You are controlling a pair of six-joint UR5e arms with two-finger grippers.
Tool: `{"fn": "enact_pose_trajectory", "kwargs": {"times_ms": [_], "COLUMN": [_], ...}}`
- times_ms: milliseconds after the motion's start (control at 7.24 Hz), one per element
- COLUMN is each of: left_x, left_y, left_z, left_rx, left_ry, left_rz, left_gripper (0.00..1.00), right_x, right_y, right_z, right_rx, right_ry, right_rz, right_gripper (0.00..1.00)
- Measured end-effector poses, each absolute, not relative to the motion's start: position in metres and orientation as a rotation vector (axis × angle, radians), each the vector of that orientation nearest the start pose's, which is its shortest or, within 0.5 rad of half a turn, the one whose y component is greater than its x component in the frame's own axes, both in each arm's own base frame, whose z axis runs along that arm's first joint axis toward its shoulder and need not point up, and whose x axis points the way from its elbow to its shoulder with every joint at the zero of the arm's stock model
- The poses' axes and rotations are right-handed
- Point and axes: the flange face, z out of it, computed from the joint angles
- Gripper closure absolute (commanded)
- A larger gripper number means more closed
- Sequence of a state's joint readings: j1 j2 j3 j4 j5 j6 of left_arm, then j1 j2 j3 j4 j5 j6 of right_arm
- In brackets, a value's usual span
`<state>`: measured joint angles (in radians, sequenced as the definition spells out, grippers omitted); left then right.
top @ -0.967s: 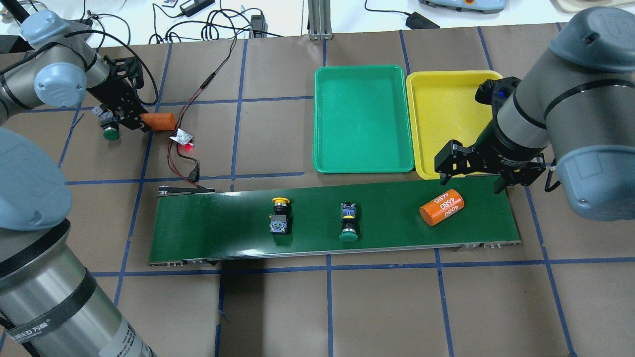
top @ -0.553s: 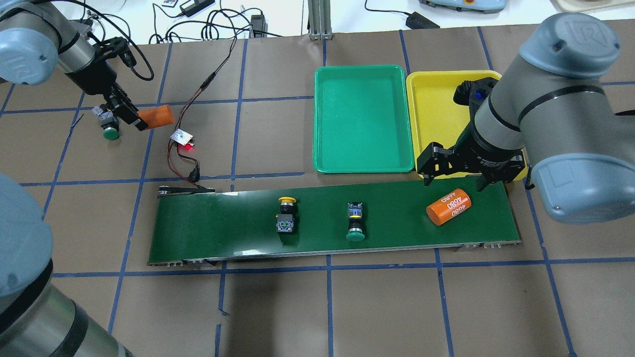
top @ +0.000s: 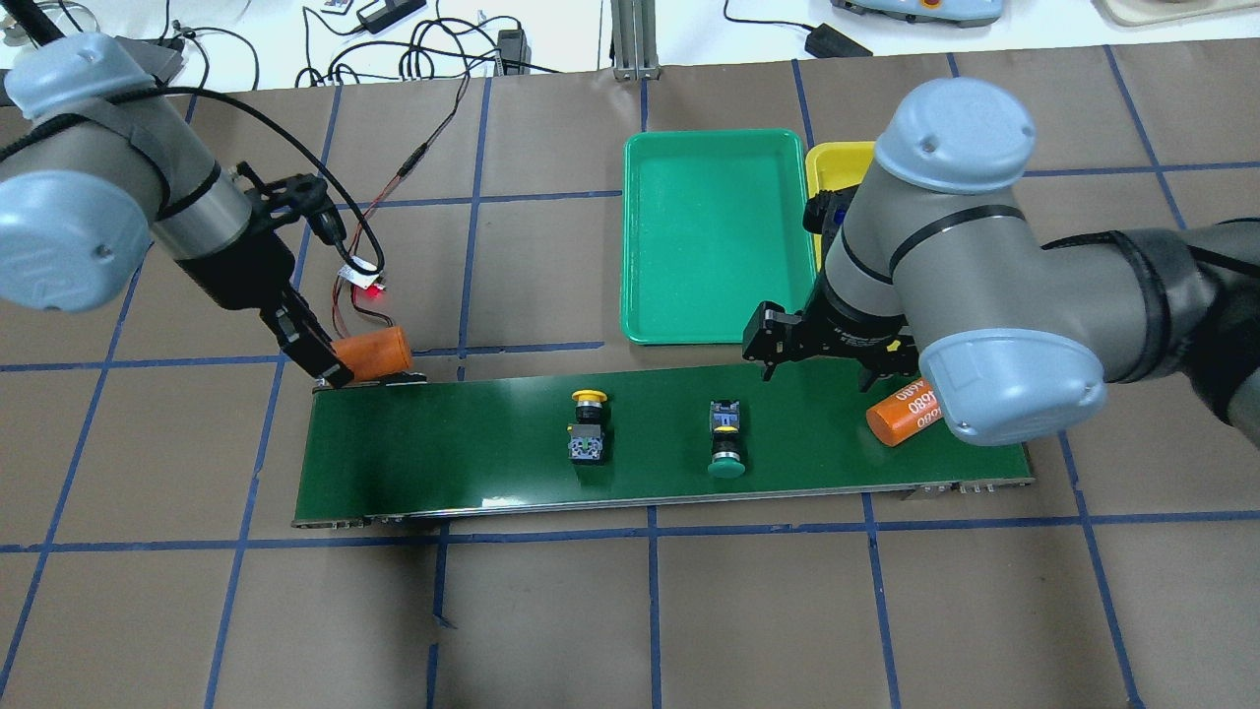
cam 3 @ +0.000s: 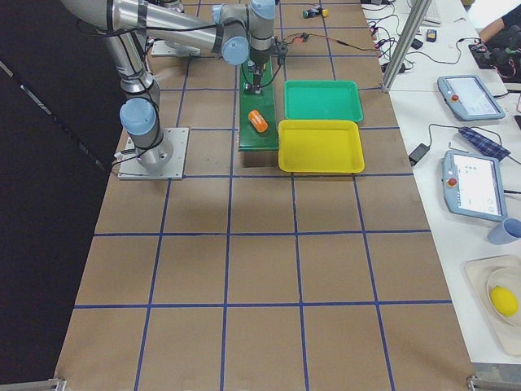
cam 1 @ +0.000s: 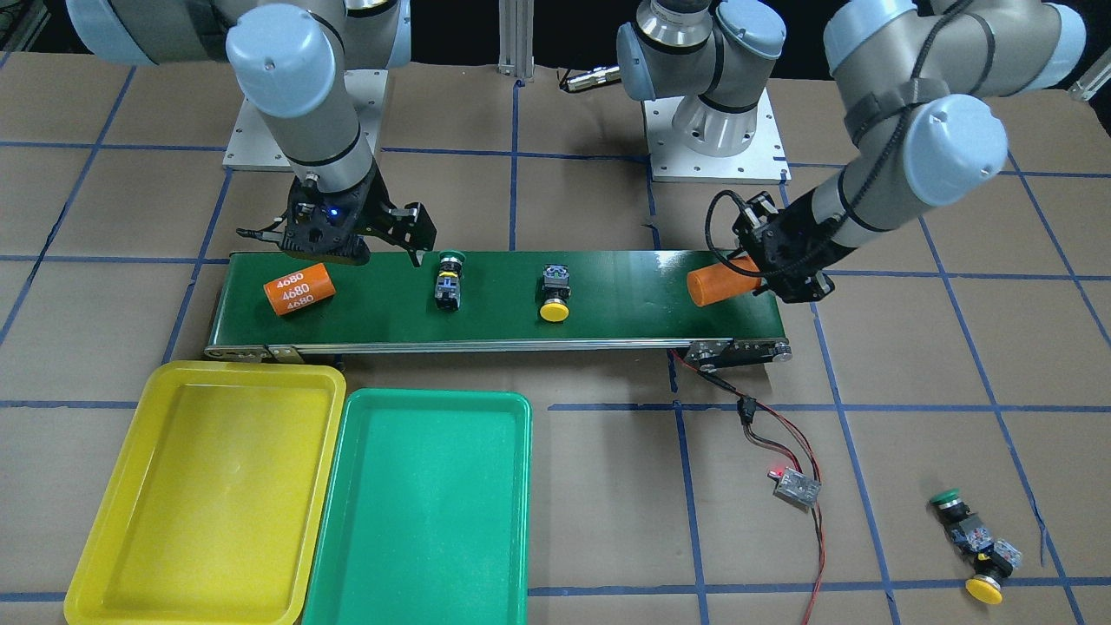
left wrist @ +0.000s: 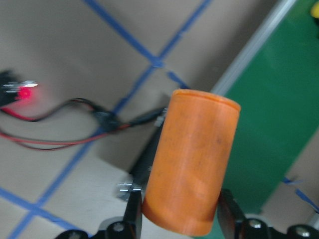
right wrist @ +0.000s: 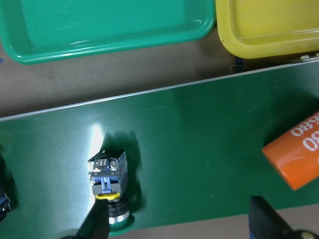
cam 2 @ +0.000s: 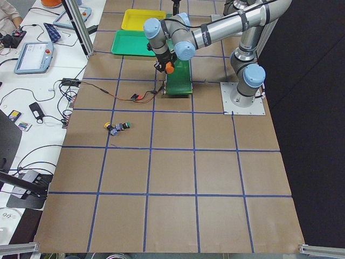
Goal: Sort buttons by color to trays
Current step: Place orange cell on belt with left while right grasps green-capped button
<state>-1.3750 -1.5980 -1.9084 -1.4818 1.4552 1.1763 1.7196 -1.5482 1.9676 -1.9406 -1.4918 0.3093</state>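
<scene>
"The buttons (top: pixel 588 428); where did they lie?" asked the first.

"Two lay on the conveyor belt (top: pixel 443 463), apart from each other; the yellow-capped button (cam 1: pixel 554 293) sat near its middle, and the green-capped button (cam 1: pixel 449 279) lay on its side nearer the right arm. Another pair (cam 1: pixel 976 538), one green cap and one yellow, lay together on the table (cam 1: pixel 911 391), well away from the belt on the left arm's side."

"And the trays?"

"The green tray (top: pixel 719 236) and the yellow tray (cam 1: pixel 208 486) lay side by side just beyond the belt, at the right arm's end."

"What did the grippers do?"

"The left gripper (left wrist: pixel 178 209) had its fingers closed on a plain orange cylinder (left wrist: pixel 192 149), one finger on each side, over the belt's end by the wiring. The right gripper (cam 1: pixel 334 247) hung spread wide and gripped nothing; it hovered over the belt between the green-capped button and the orange cylinder marked 4680 (cam 1: pixel 299 289), which lay on the belt."
</scene>
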Motion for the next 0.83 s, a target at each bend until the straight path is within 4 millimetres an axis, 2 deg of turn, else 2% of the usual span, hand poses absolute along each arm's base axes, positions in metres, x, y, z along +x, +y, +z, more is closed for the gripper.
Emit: {"fn": "enact_pose_trajectory", "kwargs": {"times_ms": [138,276,414,691,829], "left_x": [-0.067,-0.074,-0.078,-0.08,-0.078], "left_y": [-0.447,-0.436,-0.43,-0.424,-0.43], "left_z": [0.309,0.294,0.282,0.277,0.292], "left_rx": [1.6,1.605,1.602,1.592,1.493], "left_ry": [2.97,2.935,2.921,2.916,2.943], "left_rz": [0.185,0.115,0.076,0.046,0.008], "left_gripper": [0.62,0.15,0.0,0.0,0.0], "right_x": [0.214,0.217,0.221,0.225,0.227], "right_y": [-0.444,-0.45,-0.453,-0.453,-0.453], "right_z": [0.306,0.289,0.277,0.269,0.267], "right_rx": [0.279,0.292,0.295,0.291,0.285], "right_ry": [3.062,3.062,3.064,3.056,3.039], "right_rz": [0.124,0.152,0.178,0.207,0.223], "right_gripper": [0.04,0.04,0.04,0.1,0.24]}}
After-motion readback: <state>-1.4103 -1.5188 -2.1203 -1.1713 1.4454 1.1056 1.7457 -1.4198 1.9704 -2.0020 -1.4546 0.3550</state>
